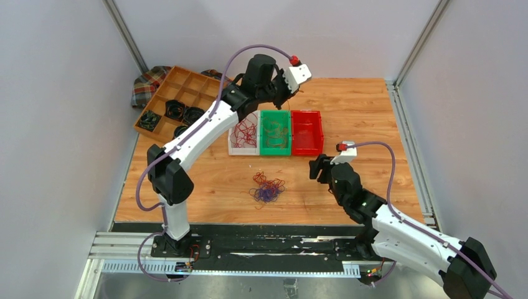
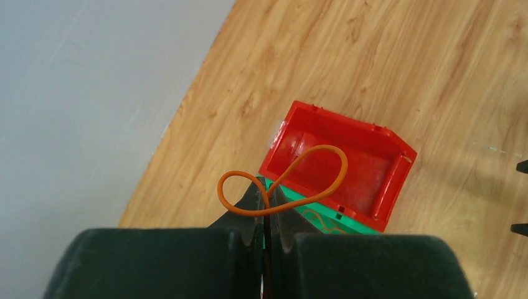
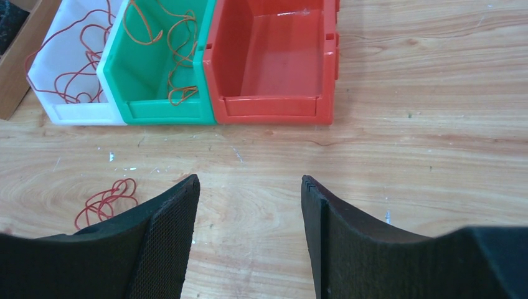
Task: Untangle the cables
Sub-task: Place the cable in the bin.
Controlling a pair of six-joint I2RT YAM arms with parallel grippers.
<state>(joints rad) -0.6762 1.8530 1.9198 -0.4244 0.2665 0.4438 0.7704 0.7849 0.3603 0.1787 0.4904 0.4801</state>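
Clenched in the left pincer (image 2: 268,208), between dark foam-like pads (image 2: 249,205): one thin, smooth orange cable (image 2: 325,147), bent into a two-lobed loop, high over the glossy red plastic bin (image 2: 367,171). Right pincer (image 3: 249,187) released, jaws wide apart over bare wood-grain bench (image 3: 405,156); mesh texture on the pad faces. Beyond, side by side and touching: white bin (image 3: 81,113) with red strands (image 3: 75,75), green bin (image 3: 163,112) with orange strands (image 3: 180,93). On the bench in front of the bins: the cables (image 1: 268,187), a loose tangle of red, orange and purple.
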